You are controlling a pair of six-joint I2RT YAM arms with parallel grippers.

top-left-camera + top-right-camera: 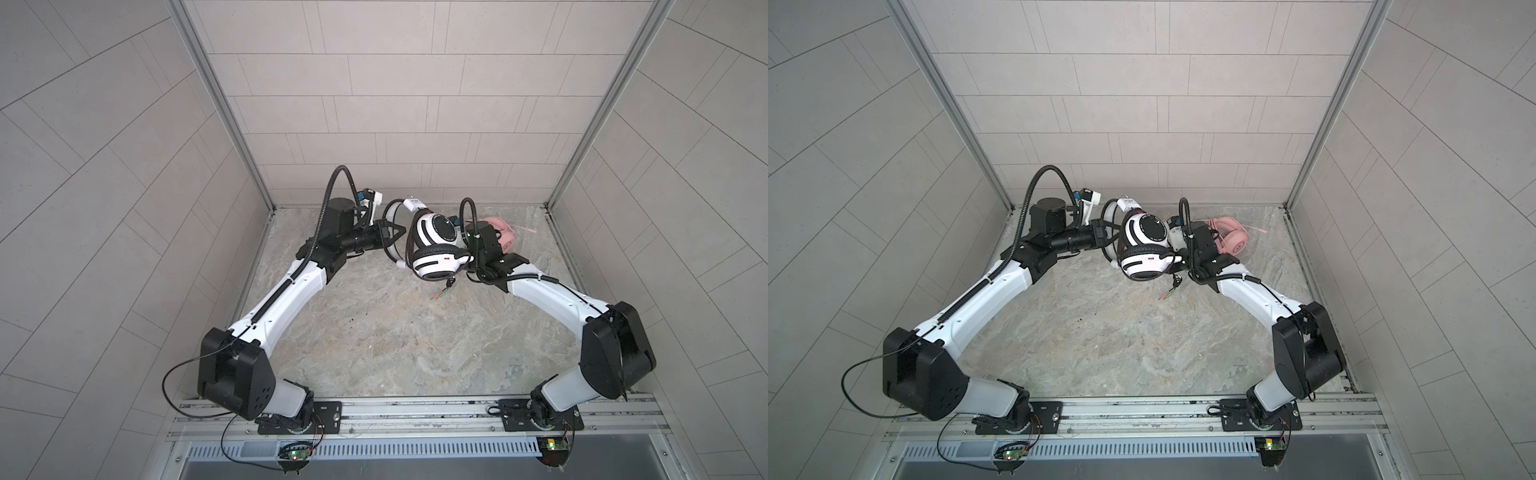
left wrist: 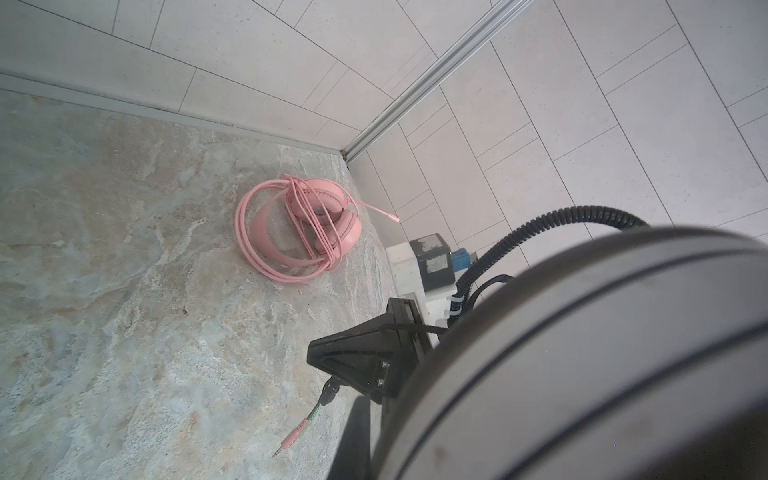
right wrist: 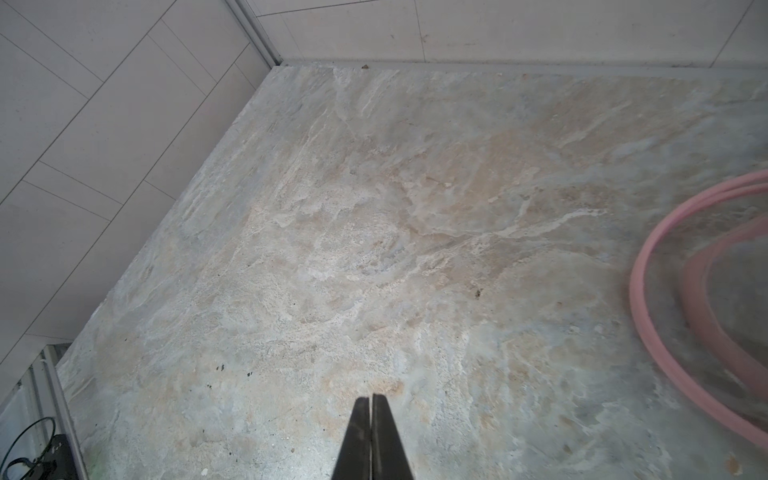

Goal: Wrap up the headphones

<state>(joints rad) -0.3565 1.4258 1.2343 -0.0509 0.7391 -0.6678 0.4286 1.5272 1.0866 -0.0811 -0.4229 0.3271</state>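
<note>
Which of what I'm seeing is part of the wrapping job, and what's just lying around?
Job:
- striped headset
- its dangling plugs

Lying about:
- pink headset, cable already wound
- dark specks on the table

Soft, even light fills my cell, and my arms cast faint shadows on the counter (image 1: 374, 357). Tile lines bow toward the edges in both top views. At my left wrist the striped headset (image 2: 602, 353) looms as grey blur; the pink cable (image 3: 638, 291) stays sharp.
</note>
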